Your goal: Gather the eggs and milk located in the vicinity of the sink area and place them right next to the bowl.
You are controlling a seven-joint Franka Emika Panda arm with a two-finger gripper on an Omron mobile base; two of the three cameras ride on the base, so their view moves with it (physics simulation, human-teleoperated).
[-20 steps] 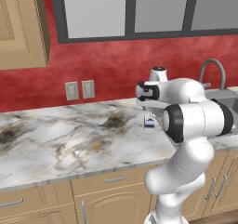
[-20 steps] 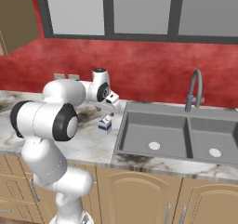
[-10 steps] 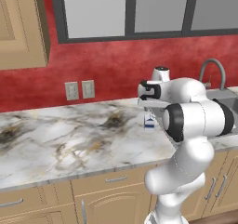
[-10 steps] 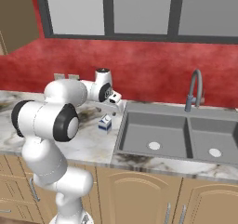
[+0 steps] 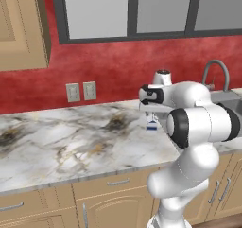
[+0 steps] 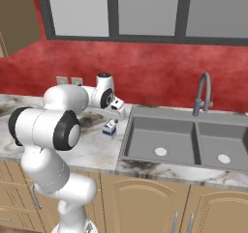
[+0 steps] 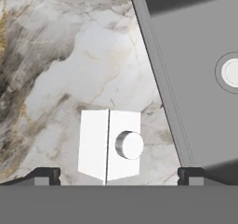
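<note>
Fingers: I see my fingers (image 7: 119, 175) spread wide, gripping nothing, poised over the milk.
Milk: the milk (image 7: 109, 144) stands upright on the counter (image 7: 69, 69), between the two tips, just beside the sink (image 7: 195, 56) rim.
Sink: I see the faucet (image 6: 202, 94) behind the two basins.

A small white milk carton with blue markings (image 6: 110, 128) stood upright on the grey-veined marble counter (image 6: 92, 150), just beside the left rim of the grey metal double-basin sink (image 6: 189, 141). The white arm's hand hung above the carton, apart from it, its gripper (image 6: 117, 106) partly hidden. A tall curved grey faucet (image 6: 201, 94) rose behind the basins, against the red backsplash (image 6: 155, 72).
</note>
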